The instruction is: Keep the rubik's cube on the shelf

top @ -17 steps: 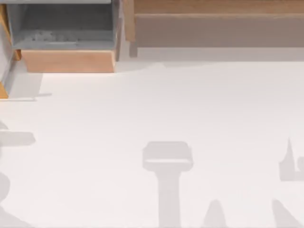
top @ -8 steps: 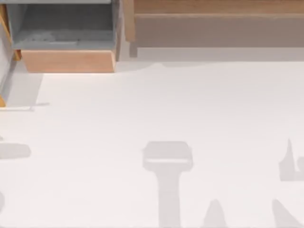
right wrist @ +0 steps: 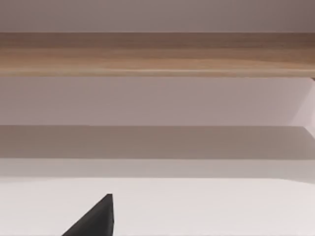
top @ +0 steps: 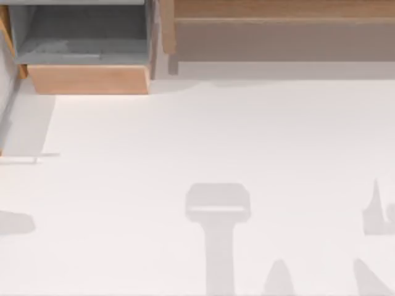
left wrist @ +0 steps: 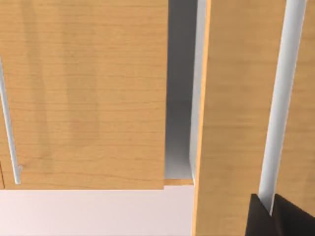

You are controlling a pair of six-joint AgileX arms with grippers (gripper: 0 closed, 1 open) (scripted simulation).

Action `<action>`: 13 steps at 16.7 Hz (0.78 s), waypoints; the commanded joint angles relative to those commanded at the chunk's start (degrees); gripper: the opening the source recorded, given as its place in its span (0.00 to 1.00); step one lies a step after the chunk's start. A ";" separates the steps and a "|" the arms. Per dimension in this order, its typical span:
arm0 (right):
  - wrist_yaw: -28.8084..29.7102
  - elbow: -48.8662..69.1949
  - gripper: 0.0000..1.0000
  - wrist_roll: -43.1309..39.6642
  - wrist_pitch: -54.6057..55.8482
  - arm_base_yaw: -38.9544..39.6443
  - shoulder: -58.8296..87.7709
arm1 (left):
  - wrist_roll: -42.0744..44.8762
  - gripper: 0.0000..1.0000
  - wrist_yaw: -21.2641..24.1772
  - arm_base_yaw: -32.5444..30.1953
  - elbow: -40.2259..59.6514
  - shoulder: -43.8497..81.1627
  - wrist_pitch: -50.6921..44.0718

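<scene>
The rubik's cube is out of view. The shelf (top: 284, 9) runs along the back right of the table, a light-brown ledge over a brownish-grey front face with a wooden side post (top: 166, 28). From the right wrist the same shelf (right wrist: 157, 54) spans the picture ahead, and a dark part of my right gripper (right wrist: 96, 221) pokes in low, well short of it. My left gripper (left wrist: 271, 216) is shut on a white handle bar (left wrist: 283, 98) that runs along a wooden door panel (left wrist: 236, 123).
A grey-lined box compartment with a light-wood front (top: 86, 77) stands at the back left. A second wooden panel (left wrist: 83, 93) carries its own thin handle (left wrist: 10, 128), with a gap (left wrist: 179, 98) between the two panels. Arm shadows (top: 217, 206) lie on the white table.
At the top view's left edge the thin door edge and its shadow have slid toward the front, and the wooden sliver there has shrunk to a tiny bit. The shadows on the right have not moved.
</scene>
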 joint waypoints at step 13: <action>0.00 0.00 1.00 0.00 0.00 0.00 0.00 | 0.00 0.90 0.00 0.00 0.00 0.00 0.00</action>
